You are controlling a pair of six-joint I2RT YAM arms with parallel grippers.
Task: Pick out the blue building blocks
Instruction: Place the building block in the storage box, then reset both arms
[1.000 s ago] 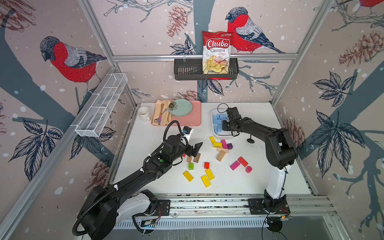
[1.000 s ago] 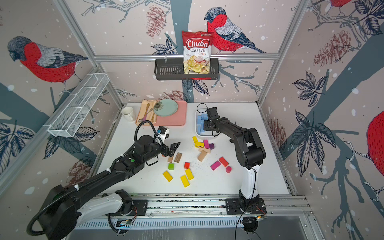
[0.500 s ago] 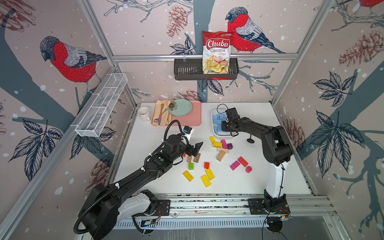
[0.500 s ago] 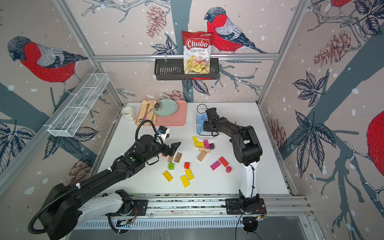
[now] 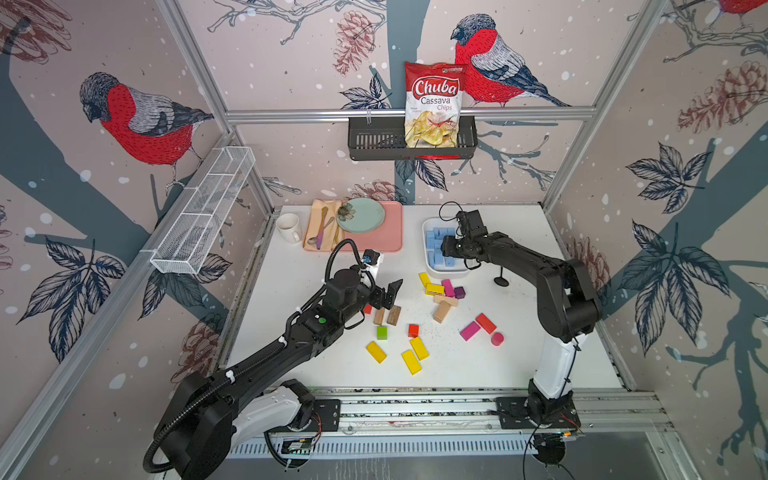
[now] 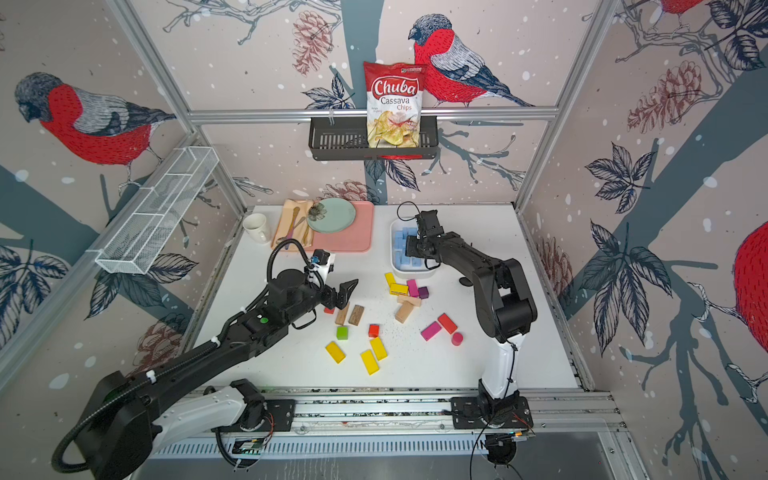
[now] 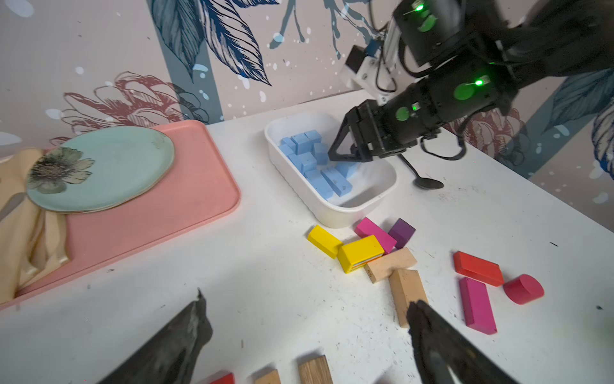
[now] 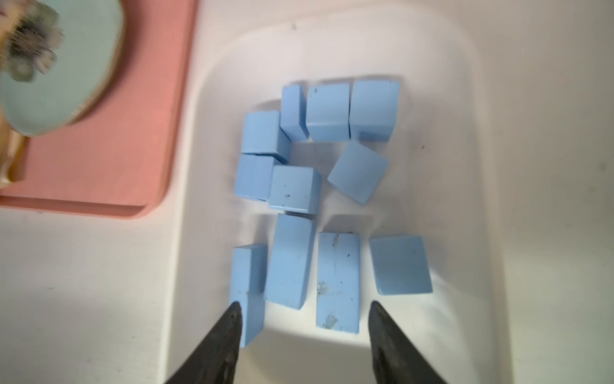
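Surface: white, scuffed tabletop, strewn with loose blocks in yellow, red, magenta, purple, green and plain wood.
Room: aluminium-framed booth; wallpaper of red-breasted birds, pine cones and dark leaves.
Fixtures: white wire-mesh shelf on a side wall; black slotted basket hung on the back rail.
Writing: the red-and-white crisp bag in the basket reads "Chuba Cassava Chips".
Task pieces: the blue building blocks, matte sky-blue wooden cubes and bars, lie in the white plastic tub near the pink tray.
Right arm: right gripper over the tub, fingers apart, clamping nothing.
Left arm: left gripper spread wide, empty, above the tabletop.
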